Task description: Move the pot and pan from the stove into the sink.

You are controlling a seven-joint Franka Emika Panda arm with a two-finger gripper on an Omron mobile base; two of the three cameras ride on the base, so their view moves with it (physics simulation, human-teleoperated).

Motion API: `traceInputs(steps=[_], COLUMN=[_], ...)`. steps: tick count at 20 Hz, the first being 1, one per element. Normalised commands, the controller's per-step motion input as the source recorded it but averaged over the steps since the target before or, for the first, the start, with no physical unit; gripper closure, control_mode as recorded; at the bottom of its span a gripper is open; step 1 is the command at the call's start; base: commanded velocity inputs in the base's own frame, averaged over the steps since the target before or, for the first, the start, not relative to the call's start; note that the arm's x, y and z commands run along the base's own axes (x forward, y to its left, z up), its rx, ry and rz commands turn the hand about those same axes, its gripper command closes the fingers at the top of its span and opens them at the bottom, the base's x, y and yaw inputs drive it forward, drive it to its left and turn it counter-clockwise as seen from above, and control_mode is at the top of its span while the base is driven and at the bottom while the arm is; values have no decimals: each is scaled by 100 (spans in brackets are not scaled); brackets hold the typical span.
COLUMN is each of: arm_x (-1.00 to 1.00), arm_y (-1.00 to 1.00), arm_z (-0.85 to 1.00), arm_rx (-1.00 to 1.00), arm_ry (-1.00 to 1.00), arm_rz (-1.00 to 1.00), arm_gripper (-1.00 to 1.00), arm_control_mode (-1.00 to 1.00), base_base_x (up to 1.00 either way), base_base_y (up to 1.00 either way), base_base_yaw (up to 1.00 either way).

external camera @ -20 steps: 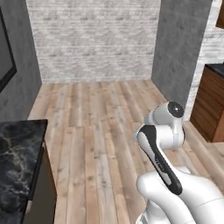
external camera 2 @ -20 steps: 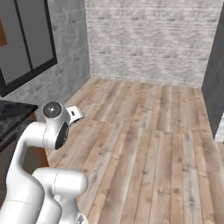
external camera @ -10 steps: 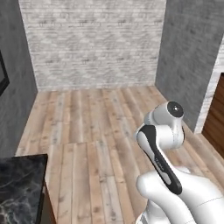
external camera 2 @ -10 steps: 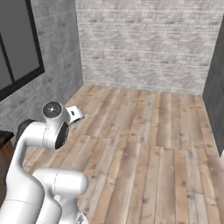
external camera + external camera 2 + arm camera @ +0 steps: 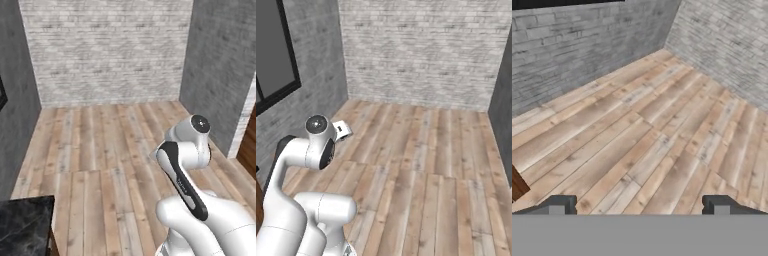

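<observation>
Gripper (image 5: 639,205) hanging wide open, holding nothing; facing bare plank floor (image 5: 662,130) & brick walls; can't tell which way stove lies.

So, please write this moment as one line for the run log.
phase: base in transit | gripper: open, holding nothing | ahead: wood floor, brick wall | near: black marble counter corner | pot, pan, stove, sink: not reached
</observation>
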Motion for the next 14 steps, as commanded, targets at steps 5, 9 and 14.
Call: traceInputs(steps=[5, 9, 14], arm_x=[0, 0, 0], arm_y=[0, 0, 0], arm_z=[0, 0, 0], arm_rx=[0, 0, 0], arm_ry=[0, 0, 0], arm_rz=[0, 0, 0], arm_gripper=[-100, -100, -100], arm_control_mode=[100, 100, 100], base_base_x=[32, 43, 53], base_base_y=[-61, -73, -78], base_base_yaw=[-5, -6, -7])
